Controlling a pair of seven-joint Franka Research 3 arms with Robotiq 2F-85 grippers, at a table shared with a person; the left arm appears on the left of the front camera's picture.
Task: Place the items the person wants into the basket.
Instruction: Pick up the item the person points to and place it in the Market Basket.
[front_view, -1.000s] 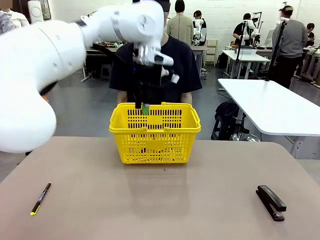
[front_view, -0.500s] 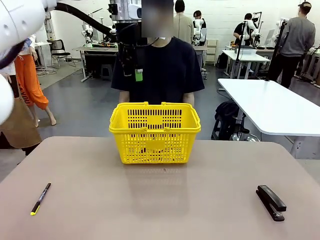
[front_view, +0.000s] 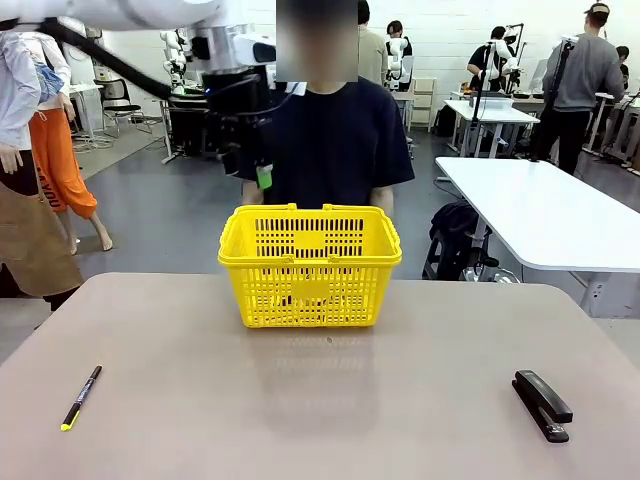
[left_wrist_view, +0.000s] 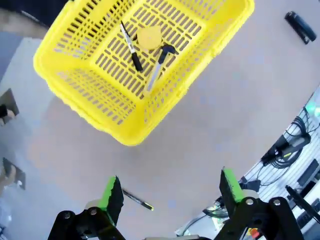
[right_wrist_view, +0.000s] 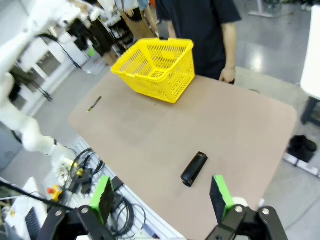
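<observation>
The yellow basket (front_view: 310, 262) stands at the table's far middle, in front of the person (front_view: 335, 140) in a dark T-shirt. In the left wrist view the basket (left_wrist_view: 85, 95) holds three of the items: a black marker (left_wrist_view: 131, 47), a round yellow tape measure (left_wrist_view: 149, 37) and a utility knife (left_wrist_view: 159, 62). My left gripper (front_view: 255, 172) hangs open and empty high above the table between the basket and the pen. From above, this left gripper (left_wrist_view: 170, 190) looks down past the basket at the table. My right gripper (right_wrist_view: 161, 195) is open and empty, high over the table's right edge.
A thin black pen with a yellow tip (front_view: 80, 397) lies near the front left of the table. A black stapler (front_view: 542, 405) lies at the front right. The same stapler (right_wrist_view: 194, 168) lies below my right gripper. Other people stand in the room behind.
My left arm has swung up and to the left, away from the basket's rim. The gripper stays open and empty. Basket, pen and stapler have not moved.
</observation>
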